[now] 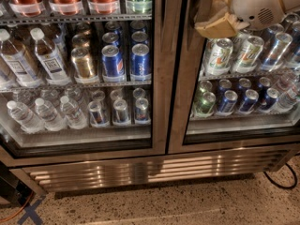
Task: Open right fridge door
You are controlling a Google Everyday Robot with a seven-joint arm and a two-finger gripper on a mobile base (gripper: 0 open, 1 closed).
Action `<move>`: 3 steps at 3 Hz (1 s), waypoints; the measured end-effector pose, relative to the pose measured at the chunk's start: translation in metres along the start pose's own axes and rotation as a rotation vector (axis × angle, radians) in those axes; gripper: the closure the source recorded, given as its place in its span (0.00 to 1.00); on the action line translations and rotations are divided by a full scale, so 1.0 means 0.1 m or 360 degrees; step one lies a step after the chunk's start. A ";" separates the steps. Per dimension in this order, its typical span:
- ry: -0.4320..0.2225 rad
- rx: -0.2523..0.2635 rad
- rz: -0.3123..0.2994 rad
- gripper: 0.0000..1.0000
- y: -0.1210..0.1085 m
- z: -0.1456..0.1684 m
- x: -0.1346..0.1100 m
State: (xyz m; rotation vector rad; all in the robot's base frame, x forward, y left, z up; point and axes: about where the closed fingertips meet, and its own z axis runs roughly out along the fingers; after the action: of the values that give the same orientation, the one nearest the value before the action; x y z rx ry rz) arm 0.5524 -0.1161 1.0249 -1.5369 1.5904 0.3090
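Right fridge door [234, 76] top cropped; end effector [218, 20] nr upper frame
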 end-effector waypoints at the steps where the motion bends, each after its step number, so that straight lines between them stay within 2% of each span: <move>1: 0.0032 0.0035 0.0019 1.00 -0.01 -0.02 0.00; 3: 0.0034 0.0048 0.0013 1.00 -0.08 -0.02 -0.01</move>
State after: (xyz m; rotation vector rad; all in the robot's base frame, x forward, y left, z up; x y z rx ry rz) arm 0.5584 -0.1183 1.0299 -1.5156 1.6115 0.2723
